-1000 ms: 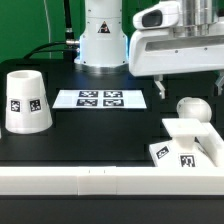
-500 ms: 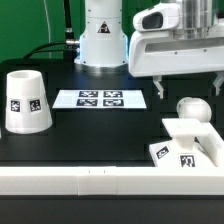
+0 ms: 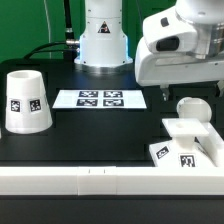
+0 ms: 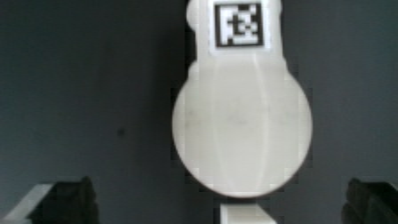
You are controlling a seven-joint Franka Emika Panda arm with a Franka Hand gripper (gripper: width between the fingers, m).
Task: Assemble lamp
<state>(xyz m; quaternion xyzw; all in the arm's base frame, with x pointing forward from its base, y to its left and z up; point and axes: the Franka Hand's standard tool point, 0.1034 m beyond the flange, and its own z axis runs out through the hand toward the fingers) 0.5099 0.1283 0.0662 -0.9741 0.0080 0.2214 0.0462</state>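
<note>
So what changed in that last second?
The gripper tilted where it hangs over the bulb. It is open and took hold of nothing. The bulb, base, shade and marker board stayed put.

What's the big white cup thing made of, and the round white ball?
The shade looks like white plastic, probably: smooth, evenly coloured, matte, no glossy spots. The bulb looks the same: plain white, smooth and rounded. Each carries a black-and-white square tag, maybe a printed sticker.
</note>
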